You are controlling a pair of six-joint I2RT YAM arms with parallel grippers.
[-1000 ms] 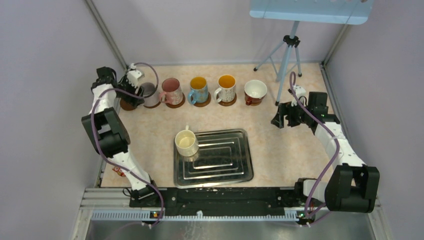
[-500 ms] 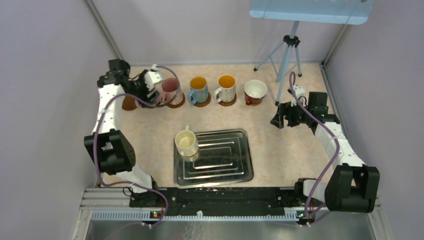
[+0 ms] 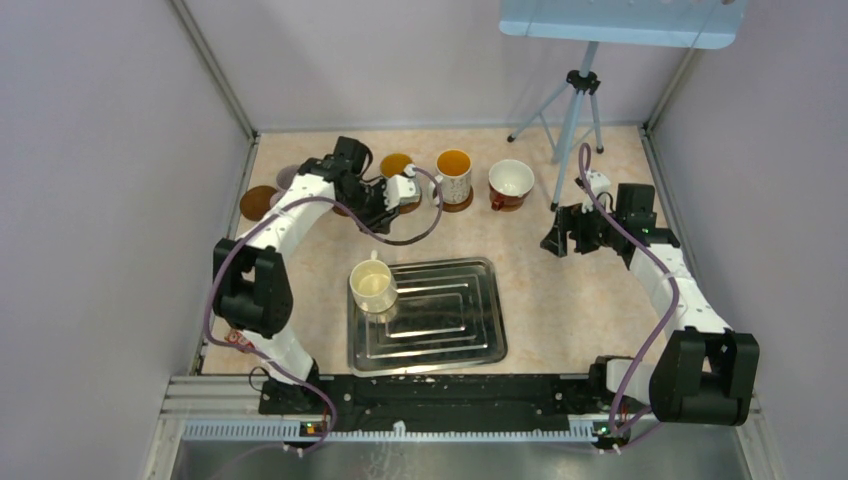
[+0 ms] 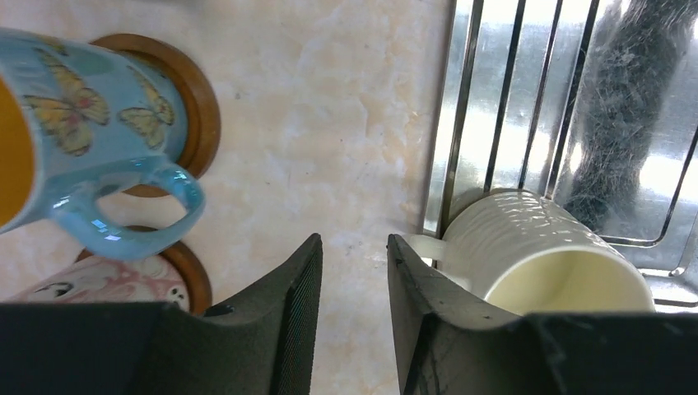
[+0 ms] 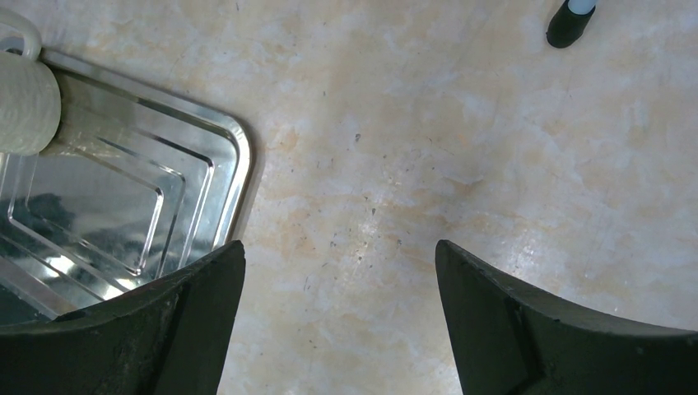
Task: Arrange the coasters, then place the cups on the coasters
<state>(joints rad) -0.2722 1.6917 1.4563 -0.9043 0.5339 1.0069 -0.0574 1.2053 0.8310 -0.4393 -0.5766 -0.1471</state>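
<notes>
The cream cup [image 3: 372,285] stands on the left edge of the silver tray [image 3: 460,330]. In the back row stand the blue-handled cup [image 3: 397,165], the orange-inside cup [image 3: 453,175] on a brown coaster [image 3: 463,204], and the white and dark red cup [image 3: 511,180]. At far left a bare brown coaster [image 3: 257,201] lies beside the lilac cup [image 3: 288,177], half hidden by my left arm. My left gripper [image 3: 388,195] hovers by the blue cup [image 4: 90,140] and pink cup [image 4: 107,280]. It [image 4: 354,247] is narrowly open and empty, aimed at bare table behind the cream cup [image 4: 560,263]. My right gripper [image 3: 565,235] is wide open and empty.
A tripod [image 3: 572,110] stands at the back right, one foot [image 5: 570,20] showing in the right wrist view. The tray's corner [image 5: 222,156] lies left of my right gripper [image 5: 339,255]. Walls close in the table on the left, back and right.
My left arm swung right from the lilac cup at the far left to the pink and blue cups, and its jaws narrowed. The right arm has not moved.
</notes>
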